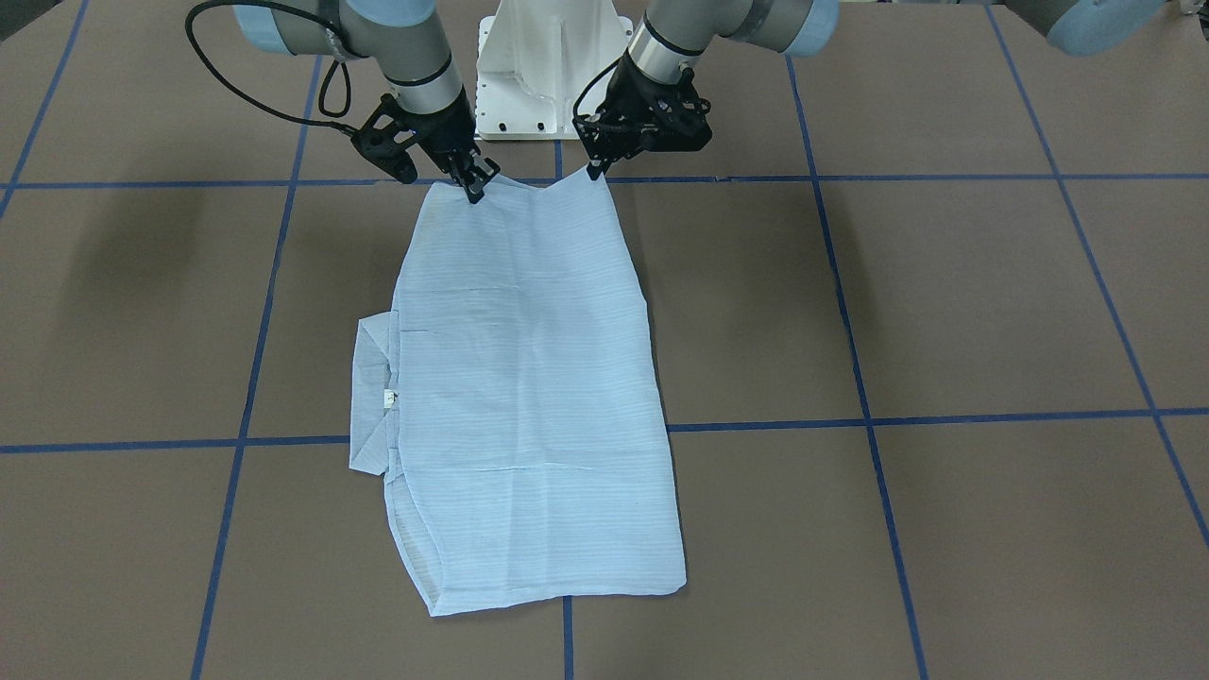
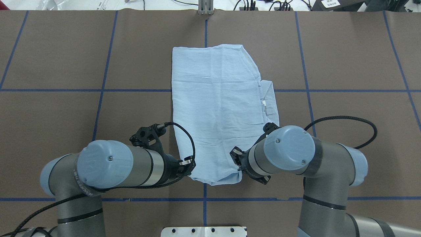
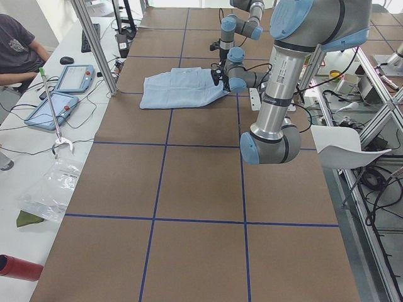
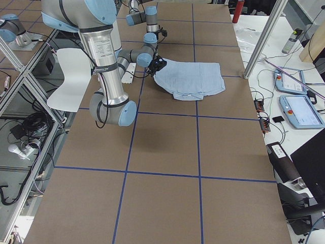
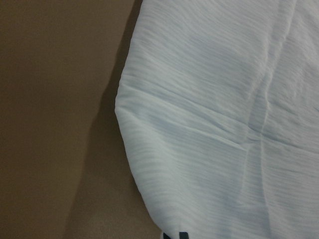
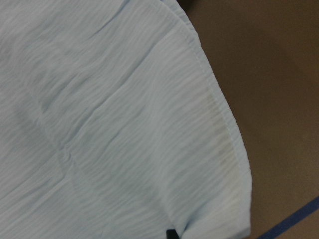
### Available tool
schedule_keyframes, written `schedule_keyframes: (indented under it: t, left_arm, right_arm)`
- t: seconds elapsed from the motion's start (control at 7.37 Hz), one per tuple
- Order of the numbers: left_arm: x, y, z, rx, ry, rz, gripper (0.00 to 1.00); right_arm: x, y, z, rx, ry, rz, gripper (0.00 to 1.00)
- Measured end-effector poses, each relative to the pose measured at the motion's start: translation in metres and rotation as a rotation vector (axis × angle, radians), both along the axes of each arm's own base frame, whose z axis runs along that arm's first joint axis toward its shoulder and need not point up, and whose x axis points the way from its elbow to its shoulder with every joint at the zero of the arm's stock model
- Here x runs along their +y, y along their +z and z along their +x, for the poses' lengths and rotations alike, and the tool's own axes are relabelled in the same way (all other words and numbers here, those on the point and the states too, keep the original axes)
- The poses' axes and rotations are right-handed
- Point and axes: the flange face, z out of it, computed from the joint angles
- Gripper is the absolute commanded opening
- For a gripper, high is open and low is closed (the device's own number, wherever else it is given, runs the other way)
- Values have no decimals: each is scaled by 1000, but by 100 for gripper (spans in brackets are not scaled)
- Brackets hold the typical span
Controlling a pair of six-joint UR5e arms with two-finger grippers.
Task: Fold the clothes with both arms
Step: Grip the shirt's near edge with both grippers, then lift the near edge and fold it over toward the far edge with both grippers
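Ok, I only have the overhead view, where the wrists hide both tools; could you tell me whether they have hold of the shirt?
Observer: Yes; in the front-facing view the right tool is pinched shut on one corner of the shirt at its robot-side edge.
Operator: Thank you, and the left one?
Observer: The left tool pinches the other corner, and the edge dips slightly between them.

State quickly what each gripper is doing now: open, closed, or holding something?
Left gripper: closed, pinching a robot-side corner of the shirt.
Right gripper: closed, pinching the other robot-side corner.
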Motion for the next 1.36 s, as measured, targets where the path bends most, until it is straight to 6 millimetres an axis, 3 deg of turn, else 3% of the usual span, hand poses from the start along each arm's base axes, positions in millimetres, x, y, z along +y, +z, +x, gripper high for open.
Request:
schedule_keyframes:
  t: [0.54,0.81,1.08,1.22,1.36]
  left_arm:
    - [36,-51,-80,-10,82,-37,0]
    - [53,-64,-113,-19,128,-58,0]
    - [51,-67,-115,-24,138,-43,0]
    - [35,-66,-110,-22,126,5,0]
    - [5,-61,-100,-9,92,54,0]
  right_arm:
    - [39,-48,76,-171,-155,-64,0]
    - [42,-65,111,-227,-209,-101,0]
    - [12,-63,124,-225,-172,-116,0]
    - [-17,-57,115,-203,-142,-102,0]
    - [-53,-52,100,-175,-120,-74,0]
